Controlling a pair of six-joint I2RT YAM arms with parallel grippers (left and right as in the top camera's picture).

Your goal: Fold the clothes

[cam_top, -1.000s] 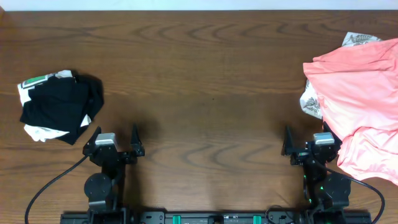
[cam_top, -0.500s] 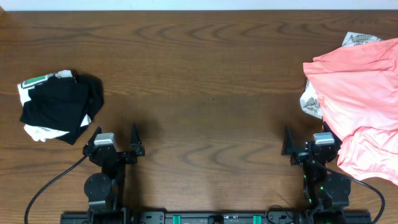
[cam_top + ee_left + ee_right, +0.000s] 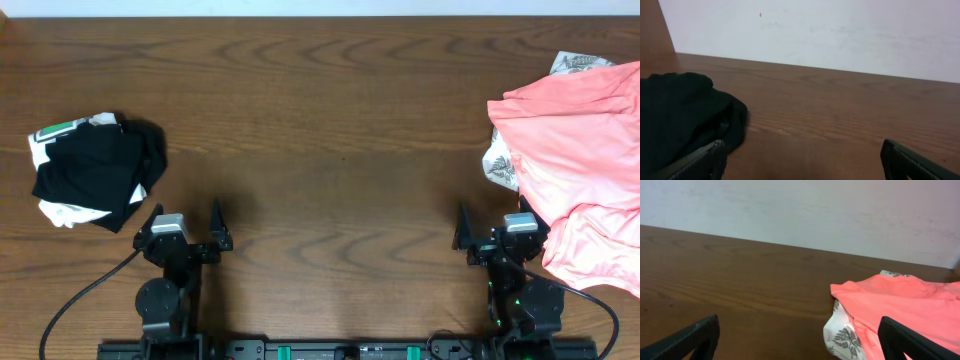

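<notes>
We record, on the wooden bench:
- Black shirt, crumpled at the left end on top of a white garment with green print.
- Pink garment, at the right edge over a leaf-print piece.
- Left gripper, fingers apart, empty, near the shirt.
- Right gripper, fingers apart, empty, just beside the pink garment.

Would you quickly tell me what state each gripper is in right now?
Left gripper: open, holding nothing.
Right gripper: open, holding nothing.
</notes>
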